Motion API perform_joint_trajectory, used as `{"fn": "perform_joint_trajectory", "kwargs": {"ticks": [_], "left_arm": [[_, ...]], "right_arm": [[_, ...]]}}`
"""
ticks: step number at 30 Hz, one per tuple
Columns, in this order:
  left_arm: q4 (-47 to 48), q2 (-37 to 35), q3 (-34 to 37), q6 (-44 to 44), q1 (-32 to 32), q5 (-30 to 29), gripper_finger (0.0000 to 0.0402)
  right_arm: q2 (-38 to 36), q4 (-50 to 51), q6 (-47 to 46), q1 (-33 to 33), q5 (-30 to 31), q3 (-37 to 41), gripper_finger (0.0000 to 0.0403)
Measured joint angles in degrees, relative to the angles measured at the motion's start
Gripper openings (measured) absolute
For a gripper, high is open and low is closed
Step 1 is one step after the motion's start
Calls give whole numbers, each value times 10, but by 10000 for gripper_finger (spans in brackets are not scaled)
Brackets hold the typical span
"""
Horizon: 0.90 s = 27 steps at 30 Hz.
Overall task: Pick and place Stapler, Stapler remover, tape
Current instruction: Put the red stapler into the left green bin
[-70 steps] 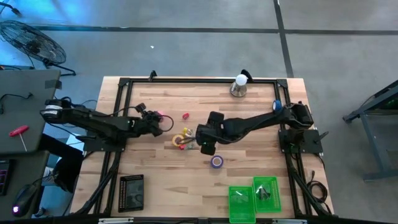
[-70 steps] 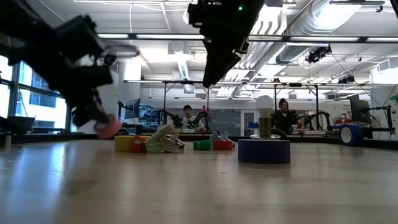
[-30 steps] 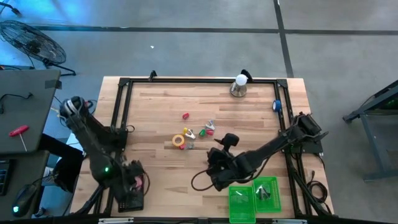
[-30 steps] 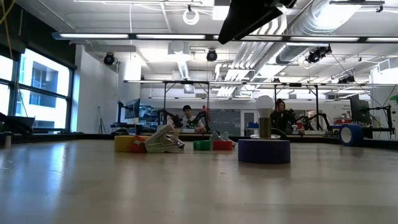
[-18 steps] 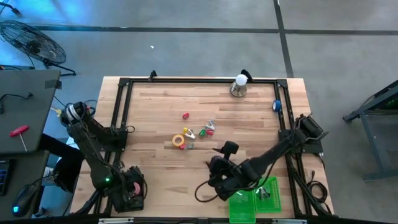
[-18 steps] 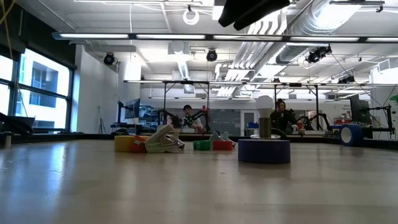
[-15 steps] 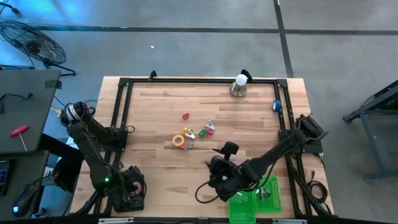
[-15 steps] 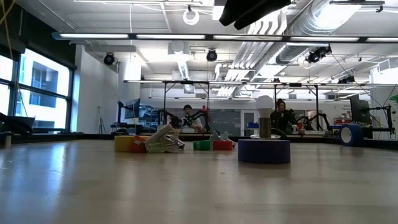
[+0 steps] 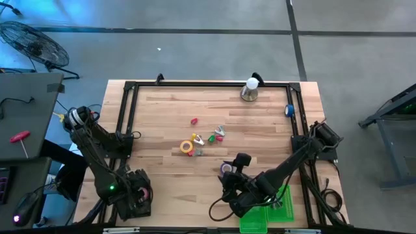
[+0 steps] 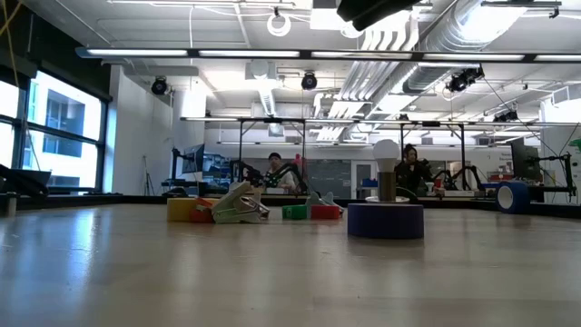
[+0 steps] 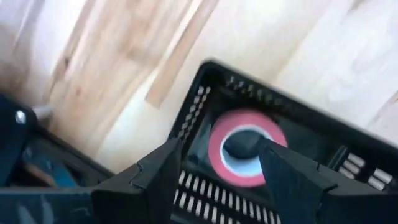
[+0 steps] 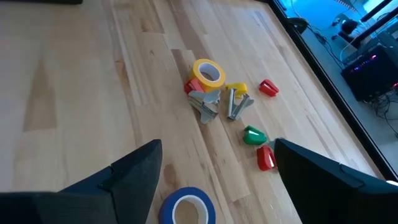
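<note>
My left gripper [image 11: 219,144] is open above the black tray [image 11: 205,81] at the table's near left corner. The pink tape roll [image 11: 244,148] lies flat in the tray, with a finger on either side of it. My right gripper [image 12: 217,146] is open, near the green bin [image 9: 252,216], and holds nothing. The purple tape roll [image 9: 227,168] lies flat just beyond it. At mid-table are the yellow-orange tape roll [image 12: 208,73], silver staple removers [image 12: 205,103] and small red and green staplers [image 12: 252,134].
A second green bin [image 9: 280,201] holding small items stands beside the first at the near right edge. A light bulb on a base [image 9: 250,88] stands at the far edge and a blue roll [image 9: 289,110] by the right rail. Bare wood lies between the cluster and the near edge.
My right arm has swung toward the near edge, to beside the purple tape roll, which it now partly hides in the high view. In the low view that arm has risen almost out of the picture. My left gripper has moved a long way toward the near edge over the black tray.
</note>
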State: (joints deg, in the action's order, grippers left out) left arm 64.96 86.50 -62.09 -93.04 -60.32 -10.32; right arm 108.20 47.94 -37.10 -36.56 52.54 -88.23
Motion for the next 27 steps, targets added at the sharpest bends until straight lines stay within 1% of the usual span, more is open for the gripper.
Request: {"fn": "perform_joint_trajectory", "kwargs": {"ticks": [4,8,11,14,17,19,21,25,27], "left_arm": [[13,-1,-9,23,7,-38,212],[71,-2,-47,54,32,-103,213],[100,-2,-82,125,59,-174,213],[104,-2,-113,240,92,-250,213],[92,-2,-130,310,132,-299,213],[82,-2,-137,350,168,-305,213],[73,-2,-138,379,211,-292,213],[35,-2,-138,421,309,-229,213],[1,-1,-138,448,353,-198,213]], "right_arm": [[0,0,0,0,1,0,302],[0,0,1,0,23,0,302],[0,0,1,0,37,0,302],[0,0,1,0,40,0,302],[0,0,-1,-1,34,0,302],[0,0,-3,-3,28,0,302],[0,0,-3,-7,24,0,302],[0,1,-9,-21,25,0,302],[0,3,-16,-29,25,0,302]]}}
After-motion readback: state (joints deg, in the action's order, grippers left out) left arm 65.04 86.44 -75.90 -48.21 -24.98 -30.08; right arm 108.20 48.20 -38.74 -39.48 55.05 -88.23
